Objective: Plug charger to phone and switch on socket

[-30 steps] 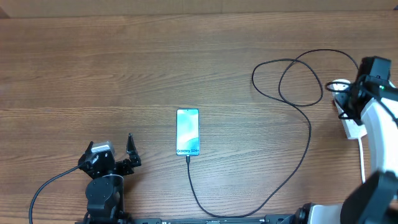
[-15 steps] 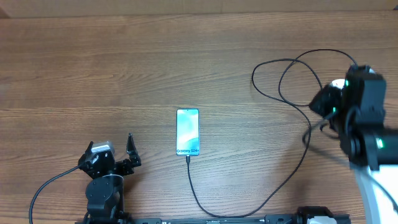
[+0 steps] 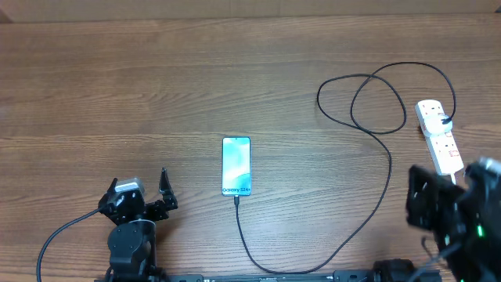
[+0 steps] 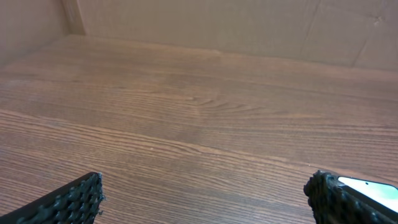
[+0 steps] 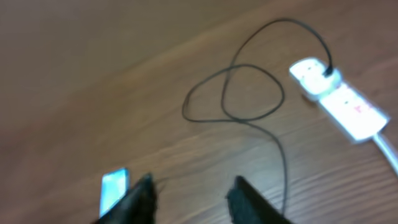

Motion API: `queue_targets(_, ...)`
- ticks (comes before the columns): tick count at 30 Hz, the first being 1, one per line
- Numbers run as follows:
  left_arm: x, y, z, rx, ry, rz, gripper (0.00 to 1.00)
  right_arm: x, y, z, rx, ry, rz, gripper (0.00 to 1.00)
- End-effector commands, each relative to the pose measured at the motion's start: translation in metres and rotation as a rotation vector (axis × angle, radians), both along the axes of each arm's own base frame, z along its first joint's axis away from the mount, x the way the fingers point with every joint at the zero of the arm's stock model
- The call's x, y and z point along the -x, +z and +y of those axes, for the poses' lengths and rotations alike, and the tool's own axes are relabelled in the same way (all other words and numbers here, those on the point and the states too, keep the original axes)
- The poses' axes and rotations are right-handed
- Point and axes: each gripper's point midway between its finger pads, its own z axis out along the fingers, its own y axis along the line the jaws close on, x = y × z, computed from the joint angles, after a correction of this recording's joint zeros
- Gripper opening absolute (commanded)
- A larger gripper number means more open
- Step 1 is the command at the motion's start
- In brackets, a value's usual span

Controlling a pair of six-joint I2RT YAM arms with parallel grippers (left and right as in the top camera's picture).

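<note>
The phone (image 3: pixel 236 166) lies flat mid-table with its blue screen lit; it also shows in the right wrist view (image 5: pixel 114 188). The thin black charger (image 3: pixel 389 174) runs from the phone's near end, curves right, loops, and ends in a white plug (image 3: pixel 445 119) seated in the white socket (image 3: pixel 437 135). In the right wrist view the socket (image 5: pixel 339 99) lies far ahead. My right gripper (image 3: pixel 427 205) hovers blurred near the table's front right; its jaws (image 5: pixel 193 196) stand open and empty. My left gripper (image 3: pixel 139 188) rests open at the front left, left of the phone, empty (image 4: pixel 202 202).
The socket's thick white cord (image 3: pixel 455 182) trails toward the front right. A black cable (image 3: pixel 55 239) runs from the left arm's gripper end. A cardboard wall (image 4: pixel 249 25) backs the wooden table (image 3: pixel 196 78).
My right arm has pulled back from the socket toward the front right, uncovering it. Its jaws, shut before, now stand apart. The left arm has not moved.
</note>
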Motion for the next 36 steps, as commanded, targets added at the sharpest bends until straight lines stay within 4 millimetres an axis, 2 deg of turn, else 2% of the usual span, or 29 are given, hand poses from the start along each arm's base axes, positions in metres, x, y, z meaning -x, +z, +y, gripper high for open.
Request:
queue_targets(1,0.000,-0.002,0.000,-0.015,-0.005,0.000,1.00,0.013,0.002,0.017,-0.042,0.092,-0.016,1.00)
queue_targets(8,0.000,-0.002,0.000,-0.015,-0.005,0.000,0.99,0.035,-0.028,0.017,-0.047,0.095,0.124,1.00)
queue_targets(15,0.000,-0.002,0.000,-0.015,-0.005,0.000,0.99,0.036,-0.031,0.011,-0.015,0.074,0.139,1.00)
queue_targets(18,0.000,-0.002,0.000,-0.015,-0.005,0.000,1.00,0.027,-0.025,0.013,0.024,0.110,0.090,1.00)
queue_targets(21,0.000,-0.002,0.000,-0.015,-0.005,0.000,0.99,0.007,-0.019,0.017,0.093,0.170,0.000,1.00)
queue_targets(25,0.000,-0.002,0.000,-0.015,-0.005,0.000,0.99,-0.022,-0.024,0.019,0.120,0.185,-0.112,1.00)
queue_targets(29,0.000,-0.002,0.000,-0.015,-0.005,0.000,1.00,-0.046,-0.027,0.033,0.097,0.242,-0.287,1.00)
queue_targets(32,0.000,-0.002,0.000,-0.015,-0.005,0.000,1.00,-0.056,-0.026,0.043,0.090,0.287,-0.439,1.00)
queue_targets(36,0.000,-0.002,0.000,-0.015,-0.005,0.000,1.00,-0.061,-0.025,0.046,0.101,0.296,-0.601,1.00)
